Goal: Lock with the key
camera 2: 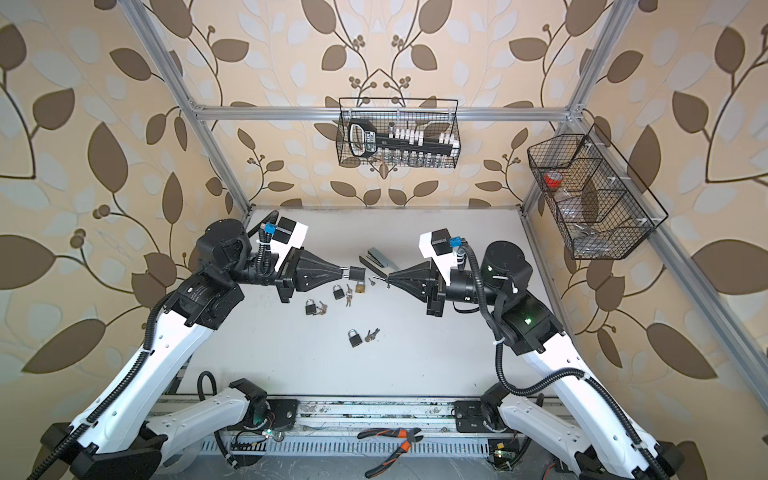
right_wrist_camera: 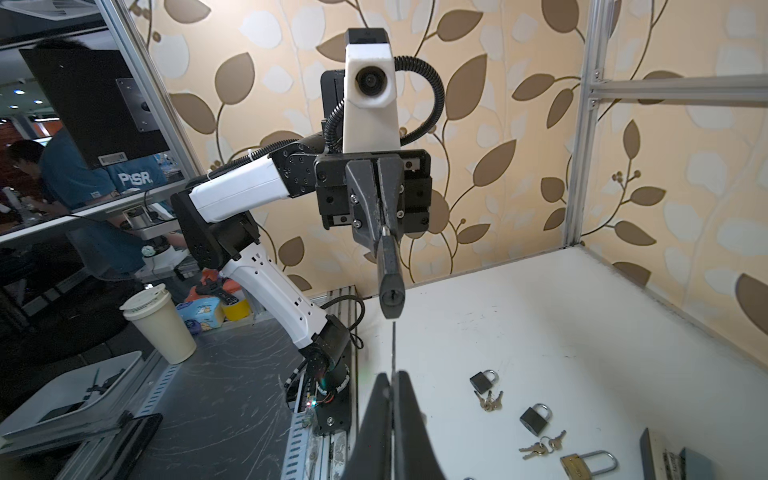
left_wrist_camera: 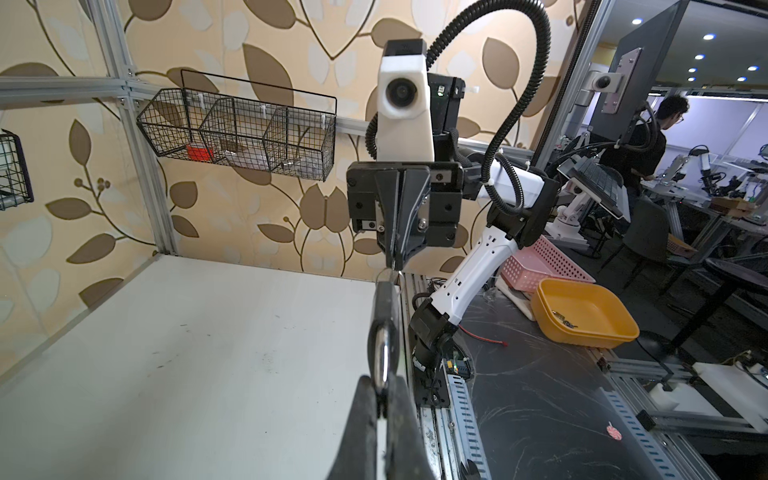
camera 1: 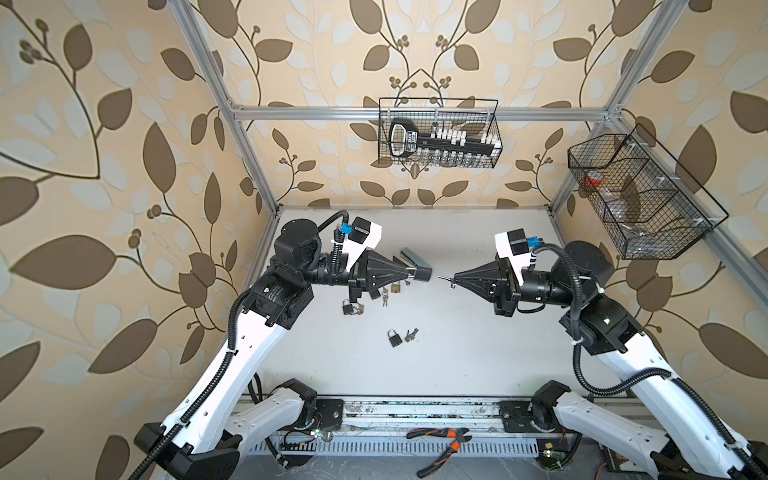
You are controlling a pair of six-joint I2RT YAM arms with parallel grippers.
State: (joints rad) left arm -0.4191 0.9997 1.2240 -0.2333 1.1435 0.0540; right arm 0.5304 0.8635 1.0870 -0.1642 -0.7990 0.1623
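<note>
While the left gripper (camera 1: 409, 272) pinches the black padlock (camera 1: 423, 274) by its shackle in mid-air, the right gripper (camera 1: 456, 277), clamped on the key (camera 1: 444, 278), should line the blade up with the keyhole (right_wrist_camera: 392, 296) before pushing left.

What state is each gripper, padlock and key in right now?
left gripper, shut on held padlock by its shackle.
held padlock, in the air, keyhole empty; shackle open or shut not visible.
right gripper, shut on key.
key, level, tip short of the keyhole, not inserted.
black padlocks, lying flat, shackles closed.
brass padlock, lying flat, shackle closed.
</note>
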